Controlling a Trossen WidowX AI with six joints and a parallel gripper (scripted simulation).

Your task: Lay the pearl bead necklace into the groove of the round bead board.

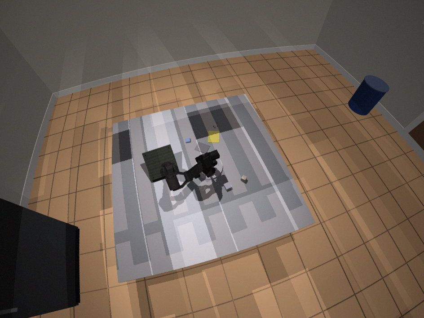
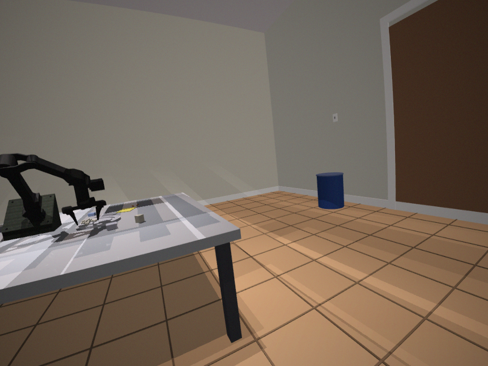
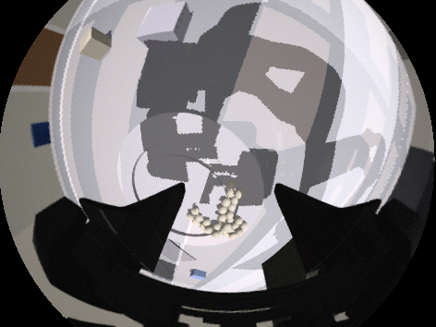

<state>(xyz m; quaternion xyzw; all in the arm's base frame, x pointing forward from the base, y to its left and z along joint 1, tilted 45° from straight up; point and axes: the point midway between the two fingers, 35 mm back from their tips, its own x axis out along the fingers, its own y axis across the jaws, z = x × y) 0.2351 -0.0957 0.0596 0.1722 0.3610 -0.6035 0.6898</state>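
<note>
My gripper (image 2: 87, 222) (image 3: 231, 188) is open and empty, its fingers wide apart, low above the round bead board (image 3: 127, 157). The board is pale, with a thin dark ring groove (image 3: 134, 176). The pearl bead necklace (image 3: 226, 228) lies bunched on the board, seen between the fingers in the wrist view. Its beads form a doubled strand and a bent tail over the lower right part of the ring, some inside it and some outside. The left and upper parts of the groove hold no beads. In the top view the arm hides the necklace.
A white block (image 1: 227, 186) (image 3: 162, 23) and a beige block (image 1: 243, 178) (image 2: 139, 218) (image 3: 94, 45) stand beyond the board in the wrist view. A blue block (image 1: 187, 140) (image 3: 198, 273), a thin grey plate (image 1: 202, 147) and a yellow square (image 1: 213, 136) (image 2: 126, 210) lie on the opposite side.
</note>
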